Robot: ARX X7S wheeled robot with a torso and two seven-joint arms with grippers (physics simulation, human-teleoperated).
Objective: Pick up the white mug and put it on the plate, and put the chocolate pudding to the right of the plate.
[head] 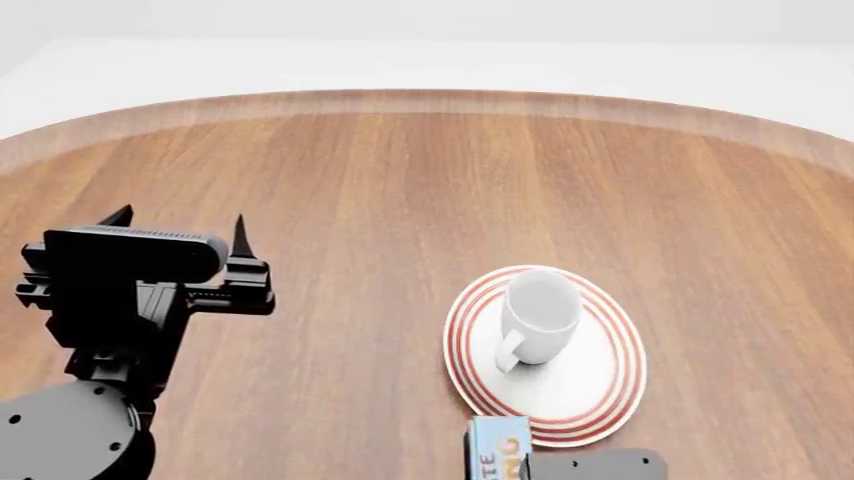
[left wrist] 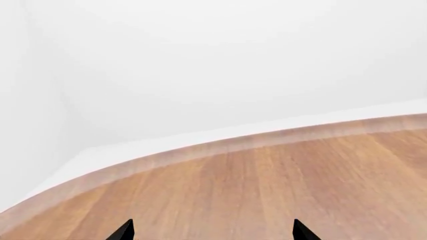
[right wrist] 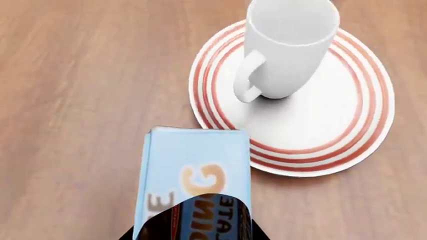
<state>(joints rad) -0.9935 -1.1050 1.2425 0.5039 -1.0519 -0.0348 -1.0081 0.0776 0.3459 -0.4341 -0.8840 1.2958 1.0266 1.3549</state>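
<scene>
The white mug point(head: 539, 316) stands upright on the red-ringed plate point(head: 603, 397), its handle towards me; the right wrist view also shows the mug point(right wrist: 288, 47) on the plate point(right wrist: 333, 130). The chocolate pudding point(right wrist: 193, 175), a light blue carton with orange lettering, sits between the dark jaws of my right gripper point(right wrist: 197, 231), which is shut on it. In the head view the chocolate pudding point(head: 499, 448) is at the plate's near left rim. My left gripper point(head: 180, 225) is open and empty over bare wood far left of the plate, with its fingertips point(left wrist: 123, 231) wide apart.
The round wooden table has its curved far edge point(head: 427, 100) well beyond the plate, with white floor behind it. In the left wrist view the table edge point(left wrist: 200, 150) runs close ahead of the fingers. Bare wood point(head: 747, 250) lies right of the plate.
</scene>
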